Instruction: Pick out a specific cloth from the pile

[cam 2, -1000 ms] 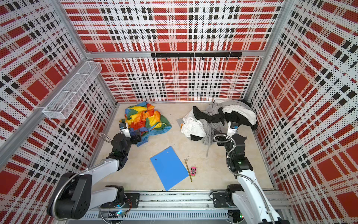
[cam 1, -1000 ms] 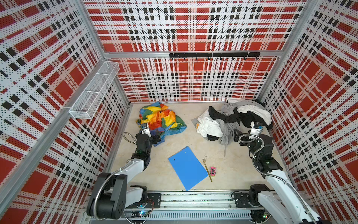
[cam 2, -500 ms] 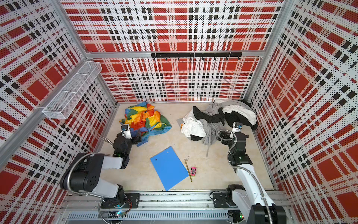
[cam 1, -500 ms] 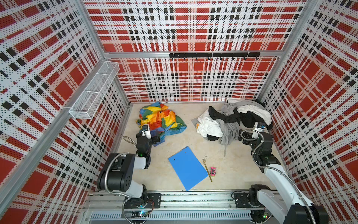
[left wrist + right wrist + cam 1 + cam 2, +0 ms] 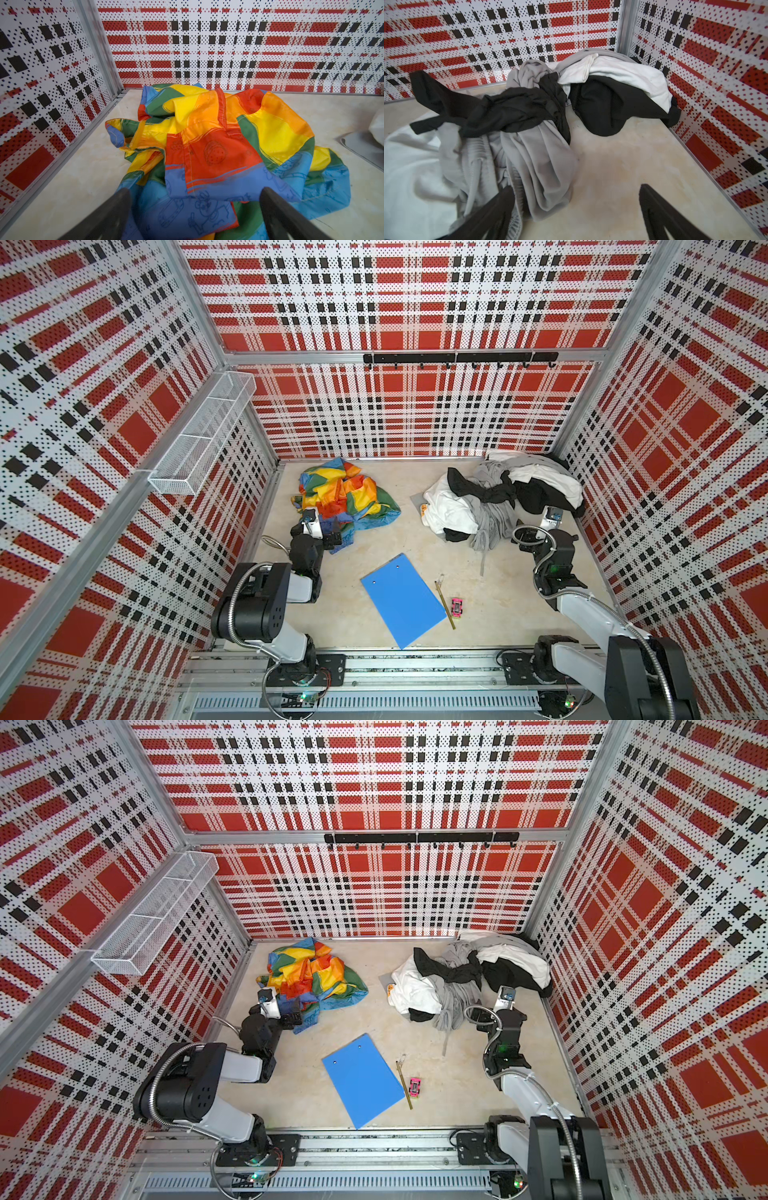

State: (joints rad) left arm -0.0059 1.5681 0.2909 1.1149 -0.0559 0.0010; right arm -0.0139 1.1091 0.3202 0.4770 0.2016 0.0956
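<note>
Front of the table [image 5: 511,614]: blue clipboard [image 5: 402,600] lying flat and skewed, pencil [image 5: 444,605] along its right edge, small pink toy car [image 5: 457,607] just beside the pencil. Mid-depth, both arms reach in low. left gripper [image 5: 195,193]: jaws spread wide, nothing clamped. In the wrist view the blue near edge of the cloth [image 5: 218,135] sits in the gap between the fingers [image 5: 116,207], can't confirm contact. right gripper [image 5: 576,188]: also spread wide, holding nothing, one finger over the grey garment at the near edge of the pile [image 5: 529,108], the other over bare table. Further back, the cloth [image 5: 345,497] lies crumpled on its own at back left, near the left wall and almost up to the back wall, patchwork of orange, yellow, red, blue and green. The pile [image 5: 498,497] fills the back right corner: white, grey and black garments tangled together, a grey strip trailing toward the front. Cloth and pile are well apart, bare table between them in both top views. Beyond that, black hook rail [image 5: 459,358] on the back wall, white mesh basket [image 5: 203,435] mounted on the left wall
</note>
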